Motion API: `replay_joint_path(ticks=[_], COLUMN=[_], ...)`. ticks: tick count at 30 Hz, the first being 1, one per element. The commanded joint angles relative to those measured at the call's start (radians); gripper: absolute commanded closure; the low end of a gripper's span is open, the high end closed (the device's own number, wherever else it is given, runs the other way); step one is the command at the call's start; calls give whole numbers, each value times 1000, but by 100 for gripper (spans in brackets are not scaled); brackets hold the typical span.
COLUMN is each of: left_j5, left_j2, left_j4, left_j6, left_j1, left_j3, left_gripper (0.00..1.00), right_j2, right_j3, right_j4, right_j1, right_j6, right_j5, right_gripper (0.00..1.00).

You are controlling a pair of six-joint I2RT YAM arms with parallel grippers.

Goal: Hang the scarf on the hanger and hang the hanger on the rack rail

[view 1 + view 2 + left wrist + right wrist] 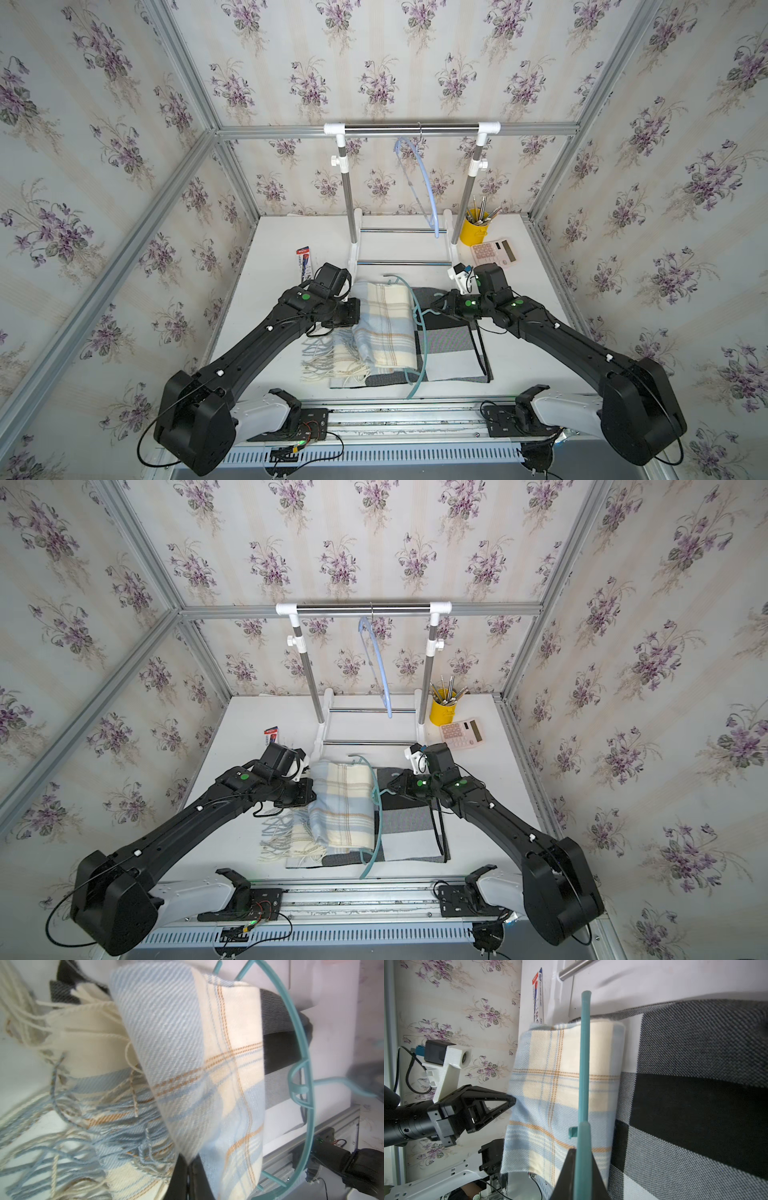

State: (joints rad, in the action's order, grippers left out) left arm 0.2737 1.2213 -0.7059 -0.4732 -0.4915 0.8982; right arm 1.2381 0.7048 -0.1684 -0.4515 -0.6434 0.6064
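Hanger (584, 1064) partly behind scarf (546, 1084)

Clamping the plaid scarf (343, 808) at its nine o'clock edge with the left gripper (311, 792). Pinching the teal hanger (380, 833) at the scarf's three o'clock edge with the right gripper (390, 788). Draped over a checked mat (415, 829).

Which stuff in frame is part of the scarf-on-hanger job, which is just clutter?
In play: cream-and-blue plaid fringed scarf, pinched by the left gripper; teal plastic hanger, held by the right gripper.
Lying about: yellow pen cup; pink calculator; red-and-blue pen pack; pale blue hanger on the steel clothes rack; checked grey-black-white cloth under the scarf.
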Motion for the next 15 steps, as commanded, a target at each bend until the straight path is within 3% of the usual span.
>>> replay_joint_path(ticks=[1, 11, 15], left_j5=[-29, -152, -143], left_j2=[1, 72, 116], left_j4=[21, 69, 99], left_j6=[8, -14, -9], left_j1=[22, 49, 51], left_j3=[-35, -122, -133], left_gripper=[100, 100, 100], right_j2=[8, 19, 3], right_j3=[-16, -24, -16], right_j4=[29, 24, 9], right_j1=[0, 2, 2], right_j6=[35, 65, 67], right_j5=[-38, -60, -64], right_gripper=[100, 100, 100])
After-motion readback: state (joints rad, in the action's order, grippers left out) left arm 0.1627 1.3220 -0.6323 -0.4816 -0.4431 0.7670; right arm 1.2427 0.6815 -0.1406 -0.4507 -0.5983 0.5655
